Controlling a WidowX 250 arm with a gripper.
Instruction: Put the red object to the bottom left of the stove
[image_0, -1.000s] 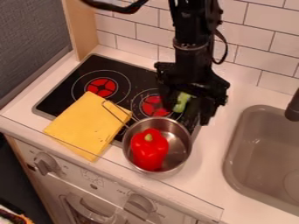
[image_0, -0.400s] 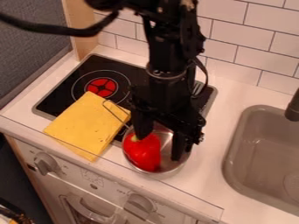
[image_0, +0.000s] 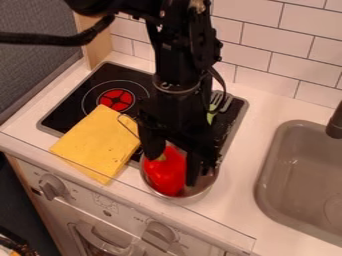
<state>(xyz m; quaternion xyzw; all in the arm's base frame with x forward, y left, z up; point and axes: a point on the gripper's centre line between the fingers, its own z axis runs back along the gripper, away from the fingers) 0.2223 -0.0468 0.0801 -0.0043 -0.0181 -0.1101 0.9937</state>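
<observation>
You have the gripper (image_0: 174, 162) with its fingers set wide, one near each side of the red pepper (image_0: 165, 176) in the metal pot (image_0: 208, 181), its long axis judged roughly crosswise to their closing line

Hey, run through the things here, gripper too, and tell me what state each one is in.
Red pepper: whole, inside the pot.
Pot: upright, uncovered.
Gripper: open, fingers astride the pepper.
Yellow cloth: spread flat, partly over the stove.
</observation>
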